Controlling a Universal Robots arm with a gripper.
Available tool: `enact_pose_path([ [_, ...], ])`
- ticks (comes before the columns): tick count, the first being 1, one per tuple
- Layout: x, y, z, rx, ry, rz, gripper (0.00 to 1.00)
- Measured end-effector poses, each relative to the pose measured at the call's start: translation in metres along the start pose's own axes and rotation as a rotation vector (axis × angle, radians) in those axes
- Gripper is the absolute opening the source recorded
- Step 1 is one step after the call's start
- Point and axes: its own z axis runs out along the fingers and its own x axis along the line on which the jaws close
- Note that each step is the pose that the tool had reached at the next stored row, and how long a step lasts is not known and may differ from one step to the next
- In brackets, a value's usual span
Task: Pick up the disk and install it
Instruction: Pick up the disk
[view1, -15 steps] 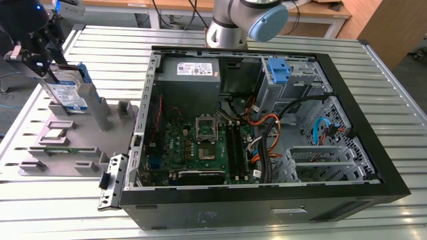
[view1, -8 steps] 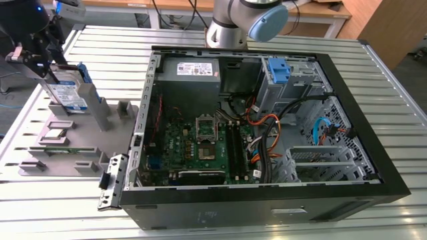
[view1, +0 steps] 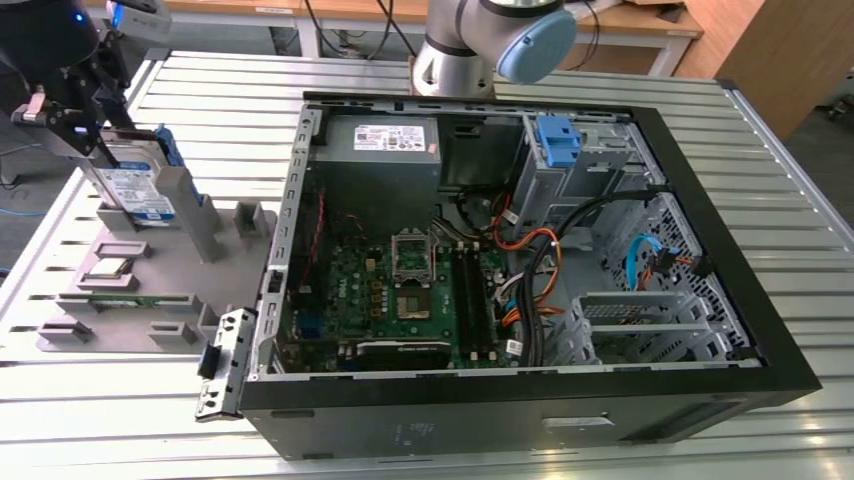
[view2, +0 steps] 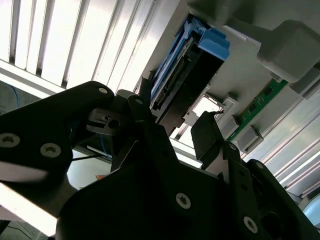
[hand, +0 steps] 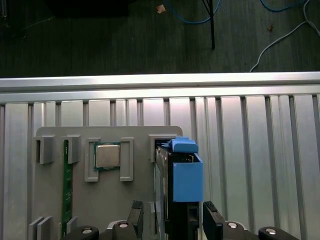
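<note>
Disk: the flat silver metal hard drive with the blue-and-white label and blue plastic bracket (view1: 138, 188) stands on edge in a slot of the fixture. We see it at the exterior view's far left, well apart from the computer.
Gripper: the black two-finger gripper (hand: 172, 216) sits right over the disk's upper edge, one finger (hand: 135, 212) on each flat side of it. In the first wrist view there's a sliver of daylight between finger and drive, so we'd call the fingers spread apart and straddling, not clamped on it.
Fixture: a flat grey plastic holder plate with upright posts (view1: 167, 265) lies on the table just beside the case.
Other parts on it: a square silver-topped processor chip (hand: 107, 156) in its own pocket, and a thin green memory stick (hand: 65, 185) on edge beside that.
Computer: the black desktop tower case (view1: 467, 425) lies on its side with the panel off. The green motherboard (view1: 400, 290) shows, plus a grey power supply box (view1: 387, 140).
Drive bay: a bare blue plastic bracket (view1: 557, 140) sits in the case's far corner.
Table: the slatted aluminium tabletop (view1: 227, 90) is under the lot.
Arm: the grey robot arm with its pale blue joint cap (view1: 501, 40) rises behind the case.
</note>
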Motion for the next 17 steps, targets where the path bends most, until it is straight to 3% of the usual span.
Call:
enact_pose_path([
  [8, 0.0000, 0.0000, 0.0000, 0.0000, 0.0001, 0.000, 0.57],
  [9, 0.0000, 0.0000, 0.0001, 0.0000, 0.0001, 0.000, 0.51],
  [17, -0.0006, 0.0000, 0.0003, 0.0003, -0.0002, 0.000, 0.51],
])
